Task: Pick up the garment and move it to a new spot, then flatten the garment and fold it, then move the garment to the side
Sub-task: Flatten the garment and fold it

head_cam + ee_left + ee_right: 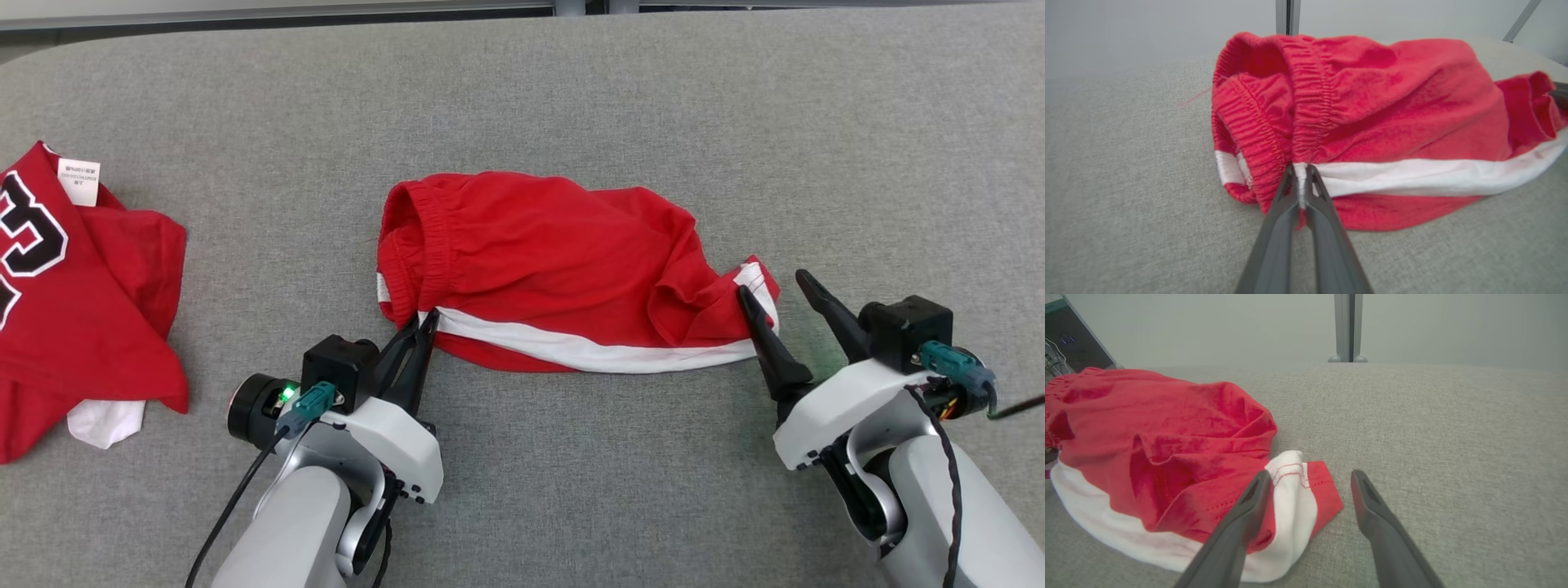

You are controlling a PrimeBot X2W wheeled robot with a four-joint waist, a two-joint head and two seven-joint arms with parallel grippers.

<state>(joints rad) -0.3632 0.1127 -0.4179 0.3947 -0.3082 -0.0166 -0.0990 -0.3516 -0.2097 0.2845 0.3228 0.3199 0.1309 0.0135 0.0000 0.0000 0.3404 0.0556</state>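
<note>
Garment: one pair of crumpled red knit shorts [555, 261] with a white side stripe, lying on the middle of the grey fabric-covered table [571, 90].
Long axis: side to side across the head view, roughly parallel to the table's near edge.
Waist end: gathered elastic waistband [424, 233] pointing to the robot's left, with the opening partly folded in on itself.
Leg end: red-and-white leg hem [761, 282] pointing to the robot's right, slightly bunched.
Stripe count: one long white stripe [588, 353] along the near edge, running from waistband to hem, plus one short white patch at the waistband's left edge.
Left arm: left gripper [423, 322] with its two dark fingers pressed together, pinching the shorts at the near end of the waistband where the white stripe starts. Cloth squeezed between the tips in the left wrist view.
Right arm: right gripper [771, 283] with its two dark fingers spread wide and the end of the leg hem between them, not gripped. Inner finger over the leg hem, contact not clear. Outer finger above bare table just beside the hem.
Gripper count: two, one at each end of the shorts.
Other cloth: one loosely heaped red jersey [90, 310] with black, white-edged lettering at the far left of the table, well apart from the shorts. One white label [79, 180] on its upper part. One white scrap of cloth [104, 420] poking out from under its near edge.
Background: one grey metal post [1348, 330] beyond the far table edge in the right wrist view.
</note>
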